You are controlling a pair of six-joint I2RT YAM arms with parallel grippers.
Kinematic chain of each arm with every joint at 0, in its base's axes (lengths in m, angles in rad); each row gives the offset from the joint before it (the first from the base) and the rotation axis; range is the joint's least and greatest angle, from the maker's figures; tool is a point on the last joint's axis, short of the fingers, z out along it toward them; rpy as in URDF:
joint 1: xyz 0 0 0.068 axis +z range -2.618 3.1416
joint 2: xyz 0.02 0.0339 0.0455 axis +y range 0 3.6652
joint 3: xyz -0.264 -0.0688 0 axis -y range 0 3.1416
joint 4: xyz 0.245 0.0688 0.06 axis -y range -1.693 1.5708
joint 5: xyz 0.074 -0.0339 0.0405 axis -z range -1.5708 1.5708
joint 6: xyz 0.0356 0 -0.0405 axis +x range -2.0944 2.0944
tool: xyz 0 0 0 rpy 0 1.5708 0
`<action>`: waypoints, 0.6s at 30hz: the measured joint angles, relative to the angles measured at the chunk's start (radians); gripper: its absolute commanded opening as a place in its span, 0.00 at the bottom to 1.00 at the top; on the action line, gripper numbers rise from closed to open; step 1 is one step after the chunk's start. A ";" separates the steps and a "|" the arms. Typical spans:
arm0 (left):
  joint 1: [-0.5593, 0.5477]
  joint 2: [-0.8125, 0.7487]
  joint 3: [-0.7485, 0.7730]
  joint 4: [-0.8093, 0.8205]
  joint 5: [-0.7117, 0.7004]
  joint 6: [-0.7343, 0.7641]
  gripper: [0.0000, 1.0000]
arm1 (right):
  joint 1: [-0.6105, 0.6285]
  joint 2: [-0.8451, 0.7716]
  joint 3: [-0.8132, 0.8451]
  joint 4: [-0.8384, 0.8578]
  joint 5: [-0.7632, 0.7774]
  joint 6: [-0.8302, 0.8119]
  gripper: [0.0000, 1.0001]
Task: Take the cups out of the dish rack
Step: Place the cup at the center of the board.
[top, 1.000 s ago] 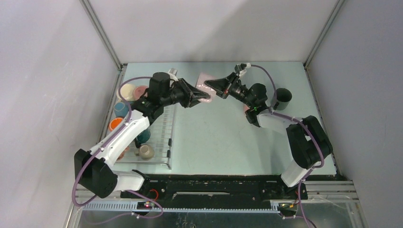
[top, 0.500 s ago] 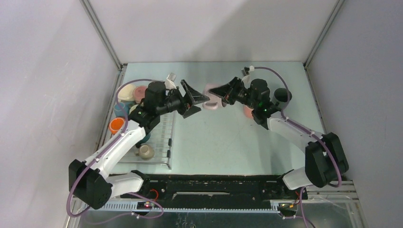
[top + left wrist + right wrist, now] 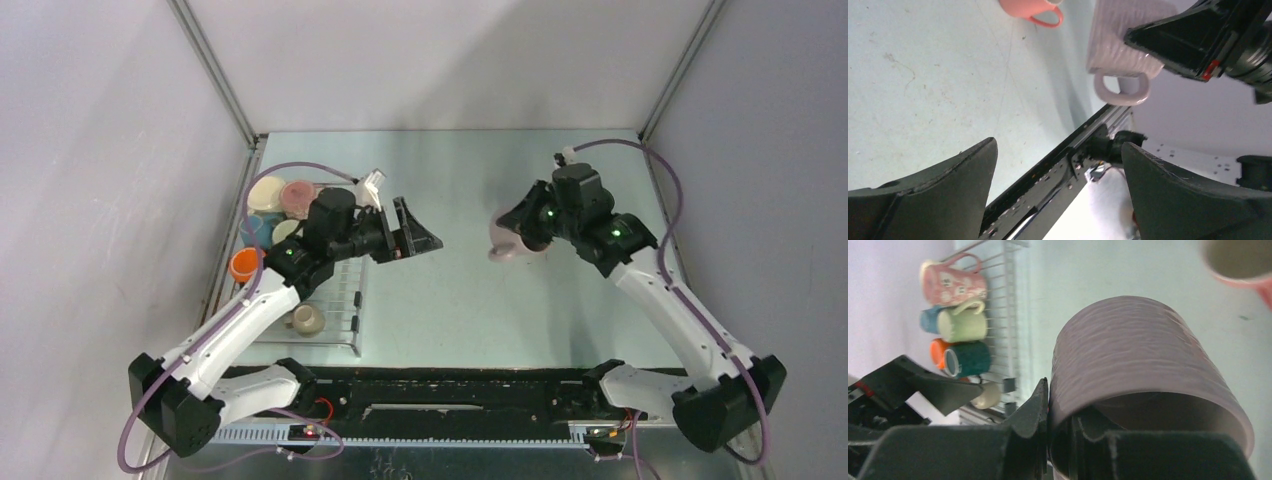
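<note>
One ribbed mauve cup [image 3: 1143, 365]: held above the table [image 3: 450, 300], right of centre, well apart from the dish rack [image 3: 345, 290], handle on the side facing the left arm.

Right gripper [image 3: 1060, 410]: clamped on the cup's wall at the rim, one finger outside, the other inside the mouth.

Six of the further cups in the rack at the table's left edge, seen from the right wrist:
- pink flowered cup [image 3: 950, 285]
- pale green cup [image 3: 963, 325], just beside the pink flowered one
- light blue cup [image 3: 928, 320], partly hidden behind the pale green one
- dark teal cup [image 3: 968, 359]
- orange cup [image 3: 938, 352], touching the dark teal one
- cream cup [image 3: 985, 395], nearest the rack's near end

Salmon cup [image 3: 1030, 7]: on the table outside the rack, beyond the held cup in the left wrist view.

Left gripper [image 3: 1058, 175]: fingers spread wide, nothing between them, pointed at the mauve cup across a gap, over the bare table right of the rack in the top view.
</note>
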 measured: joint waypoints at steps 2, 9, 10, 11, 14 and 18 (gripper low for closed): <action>-0.031 0.000 0.001 -0.026 -0.021 0.037 1.00 | -0.022 -0.047 0.007 -0.114 0.046 -0.024 0.00; -0.106 0.003 0.036 -0.086 -0.076 0.132 1.00 | -0.215 -0.144 -0.008 -0.369 0.167 -0.072 0.00; -0.113 0.004 0.042 -0.090 -0.081 0.142 1.00 | -0.247 -0.149 -0.017 -0.384 0.182 -0.077 0.00; -0.118 0.005 0.047 -0.092 -0.084 0.151 1.00 | -0.274 -0.150 -0.026 -0.394 0.194 -0.082 0.00; -0.127 0.006 0.048 -0.099 -0.090 0.169 1.00 | -0.371 -0.140 -0.070 -0.408 0.217 -0.099 0.00; -0.135 0.013 0.048 -0.109 -0.090 0.187 1.00 | -0.472 -0.068 -0.100 -0.401 0.252 -0.110 0.00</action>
